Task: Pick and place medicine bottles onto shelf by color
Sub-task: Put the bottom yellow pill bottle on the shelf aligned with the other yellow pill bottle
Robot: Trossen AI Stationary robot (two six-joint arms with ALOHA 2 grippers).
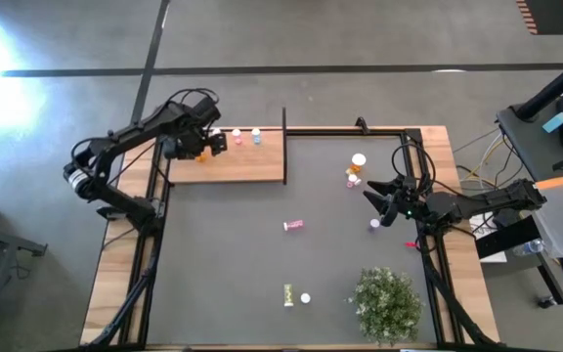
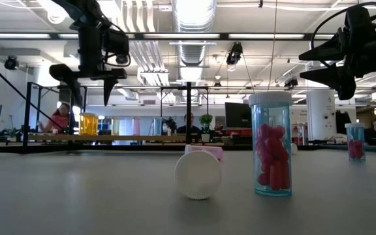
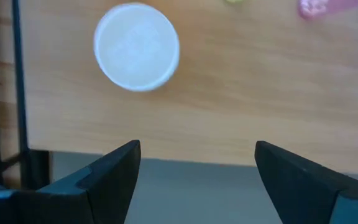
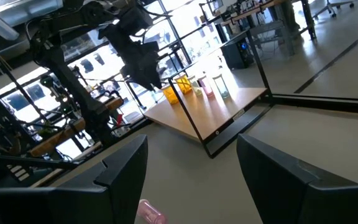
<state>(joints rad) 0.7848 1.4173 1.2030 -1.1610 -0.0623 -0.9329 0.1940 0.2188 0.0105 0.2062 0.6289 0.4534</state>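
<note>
While the left gripper [image 1: 206, 137] hangs over the shelf [image 1: 252, 166] with its jaws apart and empty, an orange bottle [image 1: 203, 154] stands just below it, with pink [image 1: 238, 136] and blue [image 1: 256, 135] bottles alongside. Right gripper [image 1: 379, 202], likewise spread and empty, hovers above the mat [image 1: 223, 264] near a small blue bottle [image 1: 373, 225]

Both end effectors [image 1: 206, 143] [image 1: 377, 202] open, raised
</note>
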